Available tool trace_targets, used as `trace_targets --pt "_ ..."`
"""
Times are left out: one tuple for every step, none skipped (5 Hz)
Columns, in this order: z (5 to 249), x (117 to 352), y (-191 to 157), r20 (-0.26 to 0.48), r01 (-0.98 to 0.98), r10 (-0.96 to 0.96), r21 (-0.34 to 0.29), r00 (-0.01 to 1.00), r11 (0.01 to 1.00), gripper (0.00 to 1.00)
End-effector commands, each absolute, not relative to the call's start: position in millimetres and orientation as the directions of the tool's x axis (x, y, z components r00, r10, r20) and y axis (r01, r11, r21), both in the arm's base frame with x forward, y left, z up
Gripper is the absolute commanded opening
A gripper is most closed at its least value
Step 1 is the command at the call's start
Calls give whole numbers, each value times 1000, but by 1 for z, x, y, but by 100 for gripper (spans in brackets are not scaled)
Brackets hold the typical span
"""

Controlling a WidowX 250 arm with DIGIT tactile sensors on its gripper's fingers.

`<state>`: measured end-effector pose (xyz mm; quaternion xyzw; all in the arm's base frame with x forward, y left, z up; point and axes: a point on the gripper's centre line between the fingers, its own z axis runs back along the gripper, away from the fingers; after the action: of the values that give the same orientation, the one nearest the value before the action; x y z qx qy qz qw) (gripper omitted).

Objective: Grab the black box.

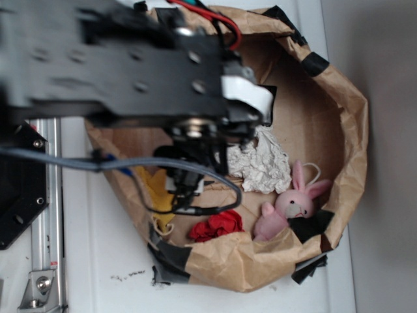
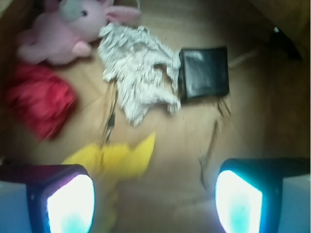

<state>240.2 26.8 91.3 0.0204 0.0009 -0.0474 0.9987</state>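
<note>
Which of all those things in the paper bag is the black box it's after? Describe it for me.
Look inside the wide brown paper bag and find the crumpled white paper near the middle. The small flat square glossy black box lies on the bag's floor against that paper, on the side away from the pink plush bunny. It alone is dark, shiny and straight-edged.

Legible text: none | labels, brands, numbers, signs: none readable in the exterior or wrist view
</note>
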Motion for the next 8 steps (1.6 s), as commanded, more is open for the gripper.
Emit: trace_targets --pt "75 270 50 25 99 -100 42 995 994 100" --pt "92 266 59 114 130 -135 52 984 990 100" --pt "100 262 66 153 129 -139 76 978 989 100" --pt "74 271 77 109 142 -153 101 982 985 100" --pt "52 281 79 89 179 -185 69 979 981 100" --pt "34 289 74 78 209 -211 33 974 977 100" --pt "18 296 67 83 225 -223 -17 971 974 100" --pt "10 295 64 54 177 -175 -30 983 984 71"
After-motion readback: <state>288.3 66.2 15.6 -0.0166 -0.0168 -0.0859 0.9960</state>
